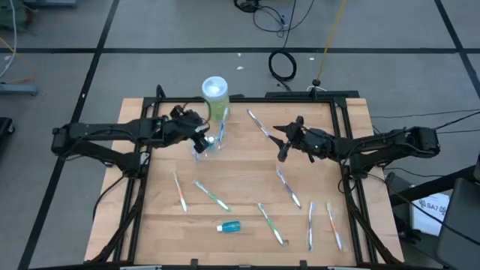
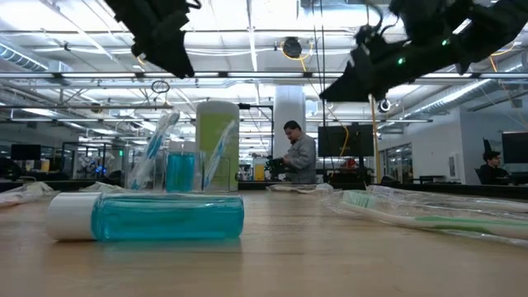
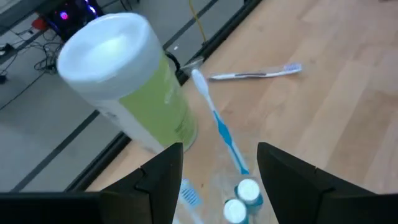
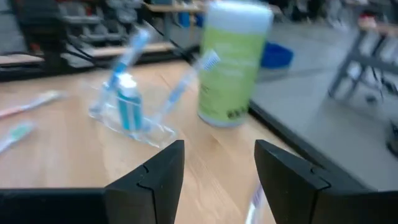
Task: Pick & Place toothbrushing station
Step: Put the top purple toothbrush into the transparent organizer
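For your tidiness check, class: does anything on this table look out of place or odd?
Yes. Thin pale toothbrushes lie scattered flat at mixed angles across the wooden table, and one small blue mouthwash bottle lies on its side near the front edge, while the small clear plastic cup already holds others.

Small clear plastic cup (image 1: 208,142) on wooden bench (image 1: 247,169), far-left area, just in front of tall green canister with white lid (image 1: 215,96). Two white-capped mouthwash bottles (image 3: 242,199) and thin pale toothbrushes (image 3: 219,121) inside cup, apparently two. Third small blue mouthwash bottle (image 1: 228,226) lies at near edge. Loose toothbrushes (image 1: 283,184) scattered centre and right.
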Available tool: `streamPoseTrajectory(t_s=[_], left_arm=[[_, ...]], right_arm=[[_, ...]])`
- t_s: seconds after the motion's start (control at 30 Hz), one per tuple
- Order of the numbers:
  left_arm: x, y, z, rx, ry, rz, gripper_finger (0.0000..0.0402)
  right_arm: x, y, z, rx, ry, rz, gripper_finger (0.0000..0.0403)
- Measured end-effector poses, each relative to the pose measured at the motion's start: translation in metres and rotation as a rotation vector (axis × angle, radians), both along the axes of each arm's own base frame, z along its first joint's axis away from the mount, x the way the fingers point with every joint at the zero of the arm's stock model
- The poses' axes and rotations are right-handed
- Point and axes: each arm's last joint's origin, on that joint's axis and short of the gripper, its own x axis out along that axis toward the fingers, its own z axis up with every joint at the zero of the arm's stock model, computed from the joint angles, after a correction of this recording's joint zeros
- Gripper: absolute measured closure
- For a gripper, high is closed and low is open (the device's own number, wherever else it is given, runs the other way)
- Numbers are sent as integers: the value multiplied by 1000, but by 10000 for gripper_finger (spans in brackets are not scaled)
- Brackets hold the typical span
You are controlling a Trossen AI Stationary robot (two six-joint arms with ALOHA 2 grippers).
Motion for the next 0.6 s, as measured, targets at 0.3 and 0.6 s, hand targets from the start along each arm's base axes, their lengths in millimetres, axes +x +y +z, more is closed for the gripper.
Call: streamPoseTrajectory(t_s=[0.3, 0.6], left_arm=[[-24, 6, 16, 96, -197, -17, 188], [-28, 12, 10, 123, -155, -4, 188]], right_arm=[[15, -34, -52, 153, 106, -117, 215], [21, -63, -93, 292, 61, -182, 183]])
